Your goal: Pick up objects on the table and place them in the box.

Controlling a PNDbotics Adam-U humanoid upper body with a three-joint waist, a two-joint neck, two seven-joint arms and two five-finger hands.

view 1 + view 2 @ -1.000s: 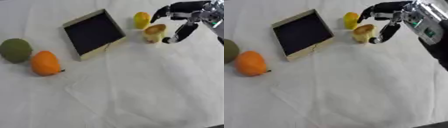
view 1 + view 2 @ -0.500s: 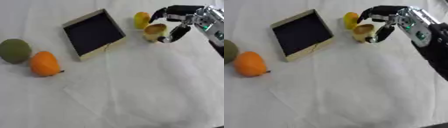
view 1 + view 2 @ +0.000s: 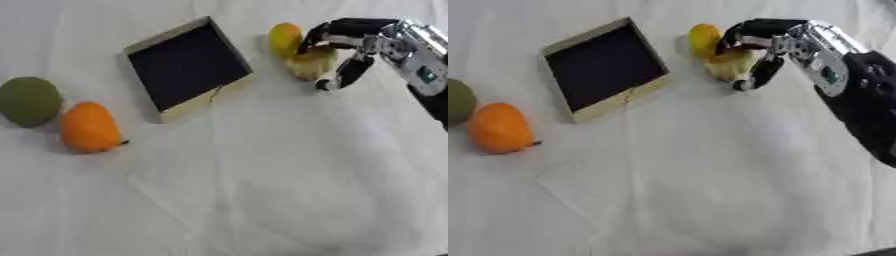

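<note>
A shallow box (image 3: 199,101) with tan walls and a black floor lies at the upper middle of the white cloth. To its right sit a yellow lemon-like fruit (image 3: 284,37) and a pale tan-yellow object (image 3: 308,64), the two touching. My right hand (image 3: 389,42) comes in from the right. Its dark fingers (image 3: 750,27) curl over the top of the pale object and its thumb (image 3: 350,74) hangs down against the object's right side. An orange fruit (image 3: 87,127) and a dull green round fruit (image 3: 29,100) lie at the far left. The left hand is out of sight.
A white wrinkled cloth (image 3: 262,190) covers the whole table. My black right forearm (image 3: 868,105) runs down the right edge of the right eye view. The box is tilted, one corner toward the lemon.
My right hand has slid left and its fingers have come over the pale object, with the thumb drawn in beside it. The fruits and the box have stayed put.
</note>
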